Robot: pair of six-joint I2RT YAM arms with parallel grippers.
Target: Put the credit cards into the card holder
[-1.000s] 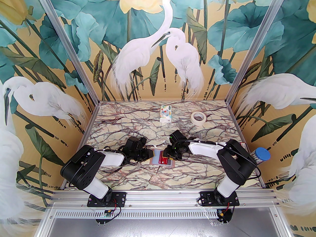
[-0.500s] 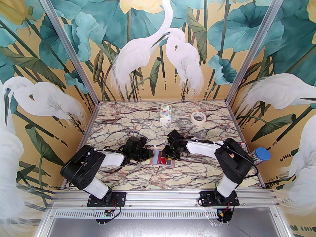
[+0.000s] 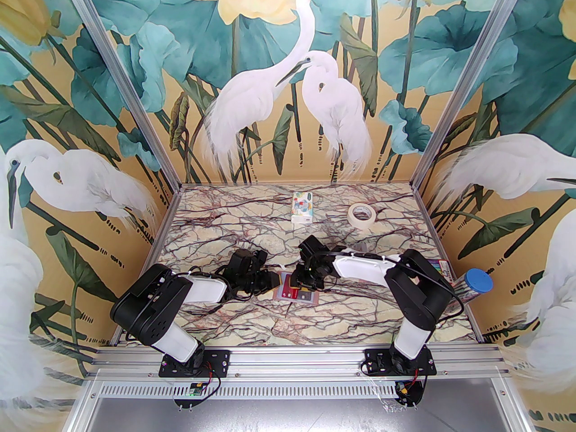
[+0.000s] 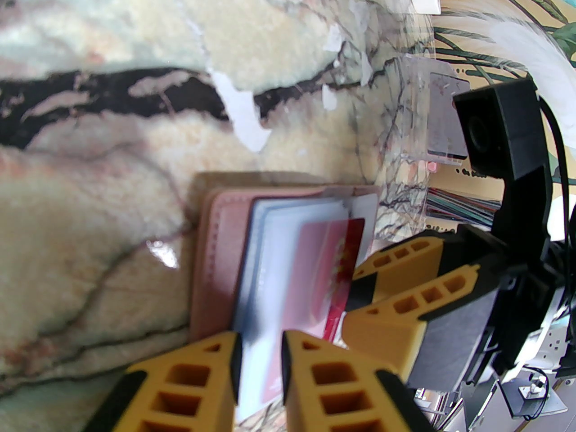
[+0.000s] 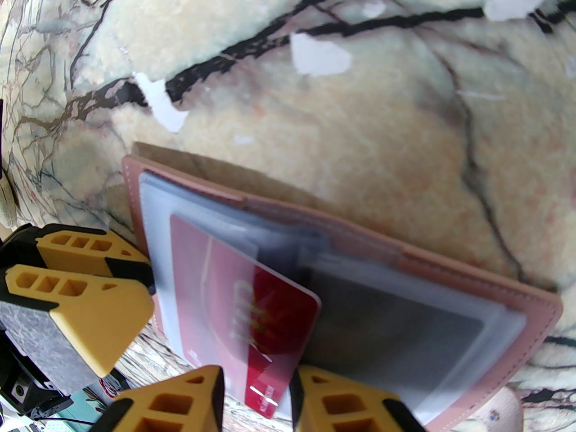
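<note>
Card holder [image 5: 450,272] lies open mid-table [image 3: 252,326], with a red credit card [image 5: 252,304] partway into a clear sleeve. My right gripper [image 5: 255,380] pushes the card's outer end and my left gripper [image 4: 259,344] nips a sleeve. I can't make out the dark shape in the neighbouring sleeve.

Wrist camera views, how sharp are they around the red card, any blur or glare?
Left wrist: red card and card holder soft, small glare patch on the marble table. Right wrist: card blurred near the right gripper, marble beyond sharper. Both bulge like fisheye.
</note>
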